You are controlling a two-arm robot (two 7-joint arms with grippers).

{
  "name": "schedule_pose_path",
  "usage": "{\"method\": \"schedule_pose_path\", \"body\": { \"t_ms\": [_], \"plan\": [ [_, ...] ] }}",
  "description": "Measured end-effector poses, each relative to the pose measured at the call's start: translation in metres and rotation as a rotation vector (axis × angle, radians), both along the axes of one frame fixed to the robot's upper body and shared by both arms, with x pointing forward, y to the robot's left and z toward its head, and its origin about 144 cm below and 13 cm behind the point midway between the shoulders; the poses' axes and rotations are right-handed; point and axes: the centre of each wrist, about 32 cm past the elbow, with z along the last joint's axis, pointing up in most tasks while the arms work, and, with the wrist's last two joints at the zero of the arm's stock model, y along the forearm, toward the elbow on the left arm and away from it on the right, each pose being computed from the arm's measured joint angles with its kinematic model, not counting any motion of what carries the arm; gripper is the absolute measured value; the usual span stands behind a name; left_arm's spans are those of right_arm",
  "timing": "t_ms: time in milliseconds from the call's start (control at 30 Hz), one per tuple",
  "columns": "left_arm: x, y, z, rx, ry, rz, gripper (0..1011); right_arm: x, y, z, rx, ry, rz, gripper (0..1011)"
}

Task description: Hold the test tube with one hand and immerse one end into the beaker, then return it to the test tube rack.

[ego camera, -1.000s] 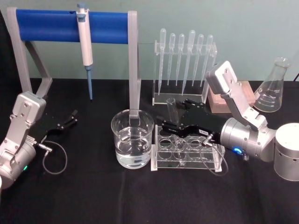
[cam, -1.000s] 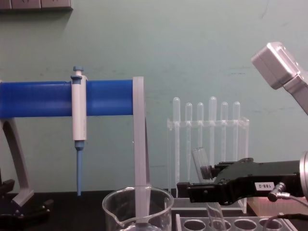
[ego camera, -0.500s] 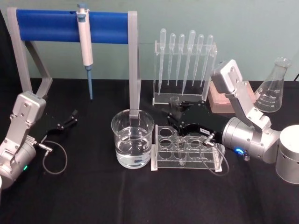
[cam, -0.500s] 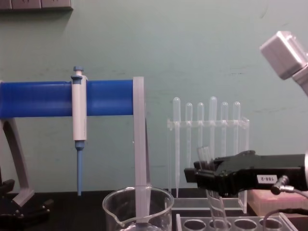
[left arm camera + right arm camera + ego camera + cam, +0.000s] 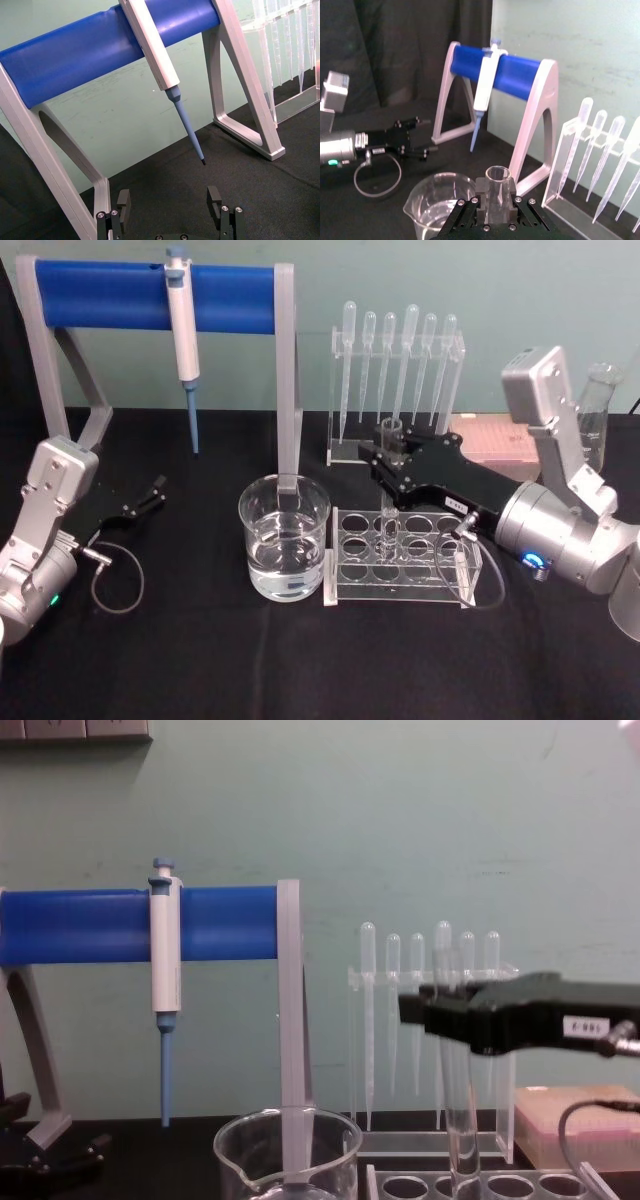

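The test tube (image 5: 386, 525) stands upright, with my right gripper (image 5: 385, 462) shut on its upper part, just below the open rim. Its lower end reaches down to a hole of the clear tube rack (image 5: 400, 565). From the chest, the test tube (image 5: 455, 1105) hangs straight down out of the black right gripper (image 5: 422, 1010). The right wrist camera looks down on the tube's rim (image 5: 498, 176). To the rack's left stands the beaker (image 5: 284, 540), part full of water; the tube is apart from it. My left gripper (image 5: 150, 495) rests open at the far left, its open fingers (image 5: 123, 202) holding nothing.
A blue-barred stand (image 5: 150, 295) with a hanging pipettor (image 5: 182, 325) spans the back left; one of its legs stands right behind the beaker. A rack of plastic pipettes (image 5: 395, 380) is behind the tube rack. A flask (image 5: 592, 425) and a pink box (image 5: 490, 440) sit at the back right.
My right gripper has risen and moved to the right, carrying the tube. The tube went from tilted to upright. The left arm has not moved.
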Motion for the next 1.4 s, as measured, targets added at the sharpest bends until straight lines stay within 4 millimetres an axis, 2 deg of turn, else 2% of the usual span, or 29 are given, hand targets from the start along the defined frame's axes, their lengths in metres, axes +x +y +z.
{"method": "schedule_pose_path", "body": {
  "t_ms": [567, 1400],
  "plan": [
    [0.000, 0.000, 0.000, 0.000, 0.000, 0.000, 1000, -0.002, -0.002, 0.022, 0.050, -0.018, -0.012, 224],
    [0.000, 0.000, 0.000, 0.000, 0.000, 0.000, 1000, -0.003, -0.001, 0.021, 0.050, -0.016, -0.011, 225]
  ]
}}
